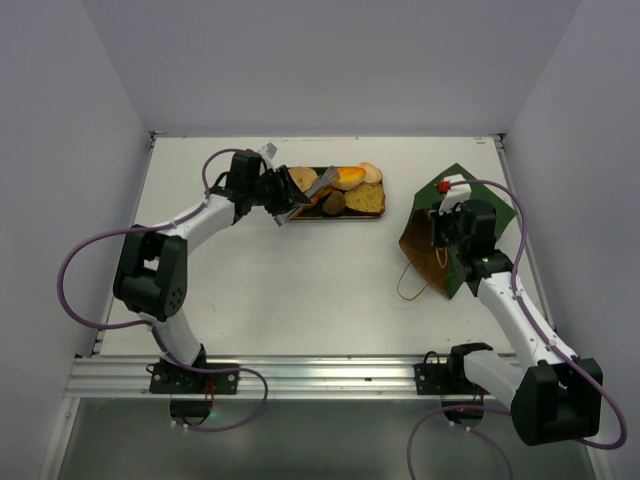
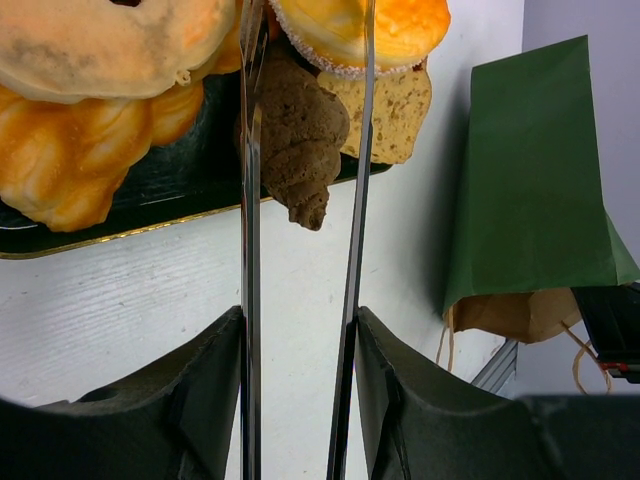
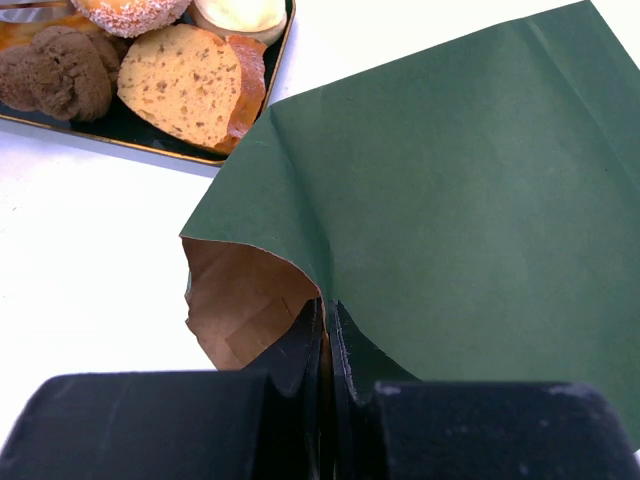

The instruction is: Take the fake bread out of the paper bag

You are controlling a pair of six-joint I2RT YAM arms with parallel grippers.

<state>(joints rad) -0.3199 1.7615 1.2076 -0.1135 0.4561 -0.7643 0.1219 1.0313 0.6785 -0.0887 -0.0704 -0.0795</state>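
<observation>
The fake bread (image 1: 348, 190) is seen lying on a flat dark tray (image 1: 345, 216) with a gold rim, toward the far middle of the table (image 1: 300, 290). An orange-yellow braided loaf (image 2: 80, 140) and a tan round bun (image 2: 100, 40) are packed at its left end. A brown toast slice (image 3: 185, 85) is laid at the right end, and a dark brown piece (image 2: 300, 140) is placed at the near rim, partly overhanging it. The paper bag (image 1: 422, 245) is laid on its side near the right edge of the table, well apart from the tray, with its mouth turned toward the left and near side. Only brown lining is shown in the mouth, and the deeper part is hidden. A twine handle (image 1: 408, 285) is draped on the table before it. The left hand (image 2: 300, 330) is closed partway on the metal tongs (image 2: 250, 200), whose two blades are held above the tray, clear of the dark brown piece. The right hand (image 3: 322, 320) is clamped fully on the upper rim of the bag's mouth. Bare white table is left between tray and bag and across the whole near half.
</observation>
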